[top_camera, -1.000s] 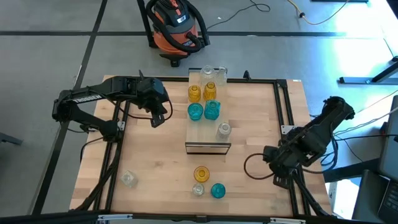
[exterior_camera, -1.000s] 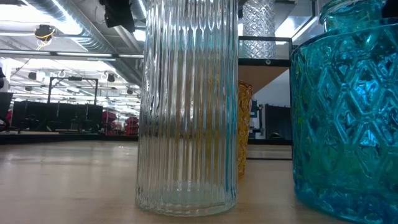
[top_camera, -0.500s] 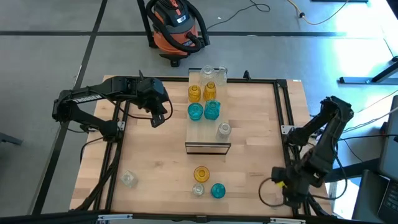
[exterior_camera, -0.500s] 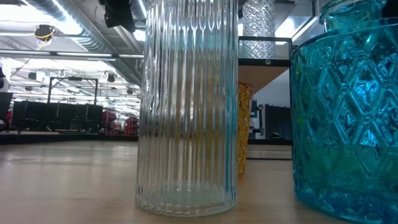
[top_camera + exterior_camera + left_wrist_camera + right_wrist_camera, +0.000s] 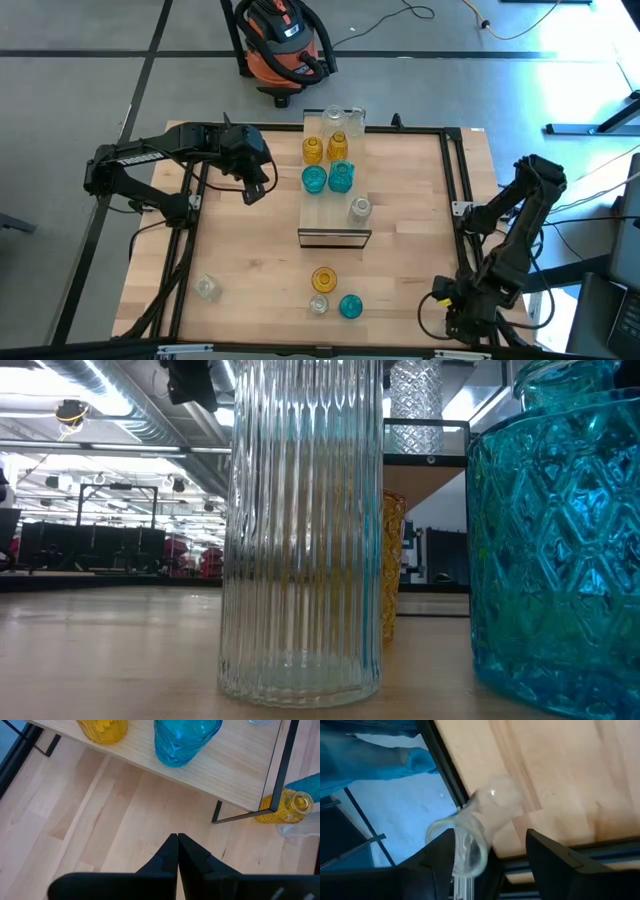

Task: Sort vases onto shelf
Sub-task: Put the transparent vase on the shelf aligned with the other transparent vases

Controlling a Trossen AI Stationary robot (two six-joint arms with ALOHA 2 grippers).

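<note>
Overhead, a wooden desk is seen with two dark arms at its sides.
Writing: no readable brand, label or lettering is made out in any view.
Shelf: the shelf [image 5: 335, 200] is placed lengthwise at the middle of the desk [image 5: 240, 260], with a dark front edge.
Vases on shelf: two amber vases [image 5: 313, 150], two teal vases [image 5: 315, 179] and a clear vase [image 5: 360, 208] are stood on its top; further clear glass is seen at its far end.
Vases on desk: an amber vase [image 5: 323, 279], a small clear one [image 5: 319, 304] and a teal one [image 5: 350, 306] are grouped near the front edge; a clear vase [image 5: 207, 288] is set apart at the front left.
Left pincer: the left pincer [image 5: 177, 840] is held over bare desk just beside the shelf, fingers pressed together, nothing gripped.
Right pincer: the right pincer [image 5: 490, 855] is at the desk's front right corner, over the black frame; its fingers are spread apart, with a clear vase [image 5: 480, 827] tilted between them, whether gripped cannot be told.
Change: the right arm has been swung from beside the desk's right edge down to the front corner, and its fingers have been widened; the left arm has stayed put.
</note>
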